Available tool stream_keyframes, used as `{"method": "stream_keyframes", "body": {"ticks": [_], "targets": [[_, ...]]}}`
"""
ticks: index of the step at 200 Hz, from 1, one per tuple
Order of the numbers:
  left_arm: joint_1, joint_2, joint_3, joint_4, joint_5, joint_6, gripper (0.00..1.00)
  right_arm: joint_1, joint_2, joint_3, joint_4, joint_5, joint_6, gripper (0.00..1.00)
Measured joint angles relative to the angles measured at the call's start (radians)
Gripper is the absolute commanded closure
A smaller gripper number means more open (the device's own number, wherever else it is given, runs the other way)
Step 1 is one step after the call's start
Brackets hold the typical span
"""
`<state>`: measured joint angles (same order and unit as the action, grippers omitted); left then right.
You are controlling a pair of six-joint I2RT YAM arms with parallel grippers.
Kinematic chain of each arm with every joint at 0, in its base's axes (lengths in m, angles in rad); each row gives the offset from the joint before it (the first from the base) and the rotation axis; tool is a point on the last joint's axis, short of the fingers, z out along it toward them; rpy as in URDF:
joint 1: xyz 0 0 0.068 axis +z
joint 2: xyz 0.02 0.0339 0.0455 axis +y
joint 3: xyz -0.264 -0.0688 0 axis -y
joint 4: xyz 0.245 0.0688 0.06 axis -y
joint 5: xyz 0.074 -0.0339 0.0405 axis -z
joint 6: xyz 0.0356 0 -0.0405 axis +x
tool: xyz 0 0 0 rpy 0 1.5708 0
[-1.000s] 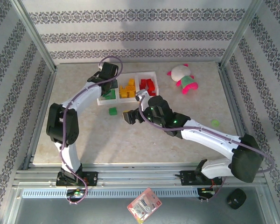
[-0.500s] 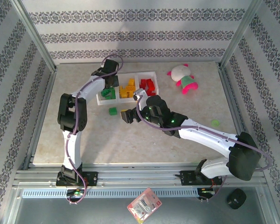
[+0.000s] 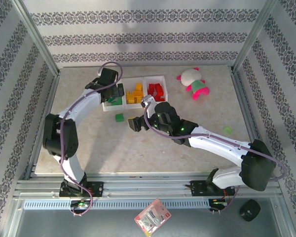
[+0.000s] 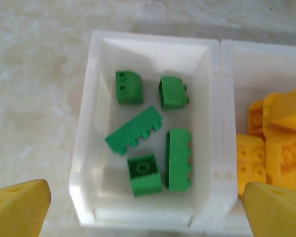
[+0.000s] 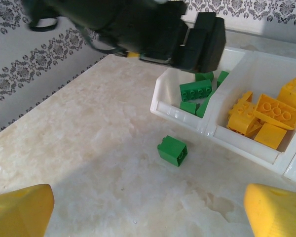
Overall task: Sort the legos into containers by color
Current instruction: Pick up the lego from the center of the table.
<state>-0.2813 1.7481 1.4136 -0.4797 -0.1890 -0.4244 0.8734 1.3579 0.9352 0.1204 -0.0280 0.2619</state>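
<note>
Bricks of this kind are light, rigid plastic with smooth, rather slick faces. The loose green brick (image 5: 172, 150) should therefore lift easily, but it may skid or twist if squeezed off-centre. The safest hold looks to be across two flat opposite side walls, low on the body and below the studs. It lies alone on the tabletop (image 5: 89, 128), just in front of the tray (image 5: 177, 112), near the wall of the left compartment but not touching it. That compartment holds five green legos (image 4: 134, 137), the middle one holds yellow legos (image 4: 251, 163), and the right one holds red legos (image 3: 156, 90). The left arm (image 3: 76, 106) arches up from its base and reaches forward, with its wrist turned down. This hangs the left pincer (image 4: 148, 212) directly over the green compartment, fingertips spread wide with nothing between them. The right arm (image 3: 212, 143) stretches diagonally, well above the tabletop, toward the tray. It carries the right pincer (image 3: 134, 123) near the loose brick, on the brick's right in the overhead view. Its fingertips are also spread wide and empty, and in its wrist view the brick sits ahead of them, roughly centred. Taking it would call for moving forward and down, then squaring the fingers to the brick's flat sides. A plush toy (image 3: 193, 83) lies well apart at the far right. A small green object (image 3: 228, 130) near the right edge is too small to identify.
</note>
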Motion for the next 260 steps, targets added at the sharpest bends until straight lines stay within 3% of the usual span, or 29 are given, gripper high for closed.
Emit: {"method": "stream_keyframes", "body": {"ticks": [61, 140, 172, 217, 260], "targets": [[-0.073, -0.184, -0.322, 0.074, 0.005, -0.011, 0.00, 0.008, 0.000, -0.013, 0.013, -0.015, 0.000, 0.02], [-0.093, -0.092, -0.356, 0.136, 0.044, -0.072, 0.09, 0.015, 0.024, -0.013, 0.027, -0.026, 0.001, 0.02], [-0.093, -0.024, -0.335, 0.139, 0.057, -0.094, 0.22, 0.015, 0.024, -0.013, 0.028, -0.026, 0.001, 0.02], [-0.093, 0.055, -0.313, 0.147, 0.070, -0.121, 0.31, 0.015, 0.024, -0.013, 0.028, -0.026, 0.001, 0.02], [-0.093, 0.093, -0.313, 0.151, 0.085, -0.144, 0.59, 0.015, 0.024, -0.013, 0.028, -0.025, 0.001, 0.02]]}}
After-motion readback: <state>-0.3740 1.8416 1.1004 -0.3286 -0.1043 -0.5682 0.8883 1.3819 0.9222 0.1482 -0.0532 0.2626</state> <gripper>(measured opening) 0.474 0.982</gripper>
